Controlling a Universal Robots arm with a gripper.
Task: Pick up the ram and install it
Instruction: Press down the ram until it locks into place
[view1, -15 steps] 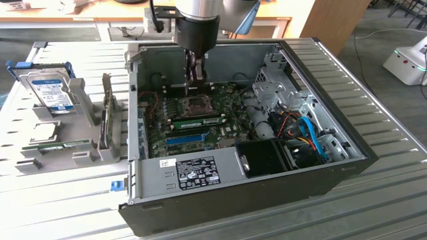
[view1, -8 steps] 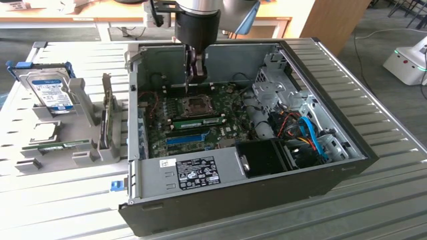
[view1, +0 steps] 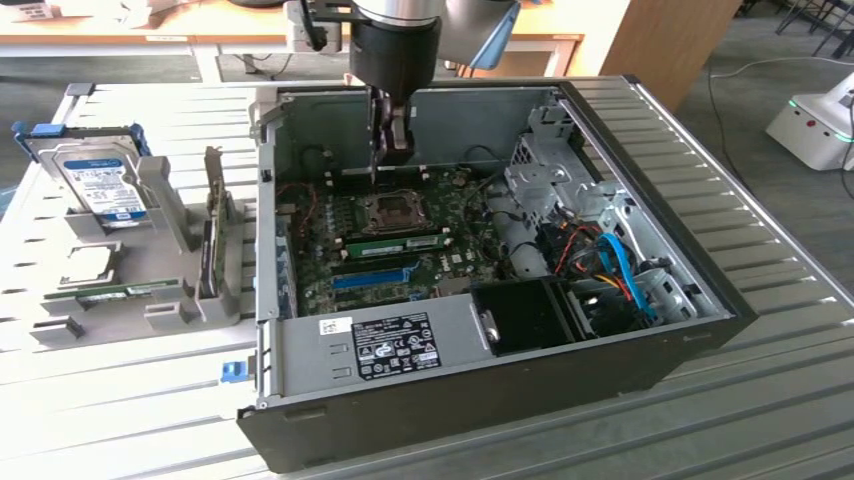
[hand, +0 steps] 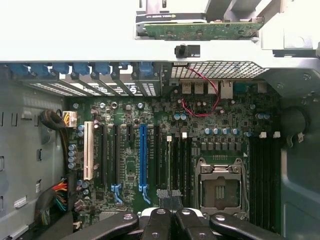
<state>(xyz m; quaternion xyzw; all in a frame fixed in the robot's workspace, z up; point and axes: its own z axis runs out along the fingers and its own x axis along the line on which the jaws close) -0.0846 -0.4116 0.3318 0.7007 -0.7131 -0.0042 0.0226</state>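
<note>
1. Your slatted metal counter (view1: 774, 400) carries the open computer case (view1: 467, 395), which lies on its side with the inside facing up.
2. The motherboard (view1: 454, 262) covers the case floor towards the exterior view's left.
3. The gripper (view1: 395, 155) hangs inside the case above the board, over its far part and clear of it. In the wrist view its jaws are clenched together with no visible gap, and nothing hangs between them.
4. A hard drive (view1: 107, 185) with a blue-white label stands upright in a grey rack on the counter, outside the case on the exterior view's left.
5. The CPU socket (view1: 396, 210) sits open near the middle of the board.
6. The ram (view1: 400, 243) is the green stick sitting in a slot just beside the socket, between it and the blue expansion slot (view1: 367, 278). From the wrist view you see it edge-on as a thin line (hand: 169, 160) running towards the jaws, lying at the level of the neighbouring slots.
</note>
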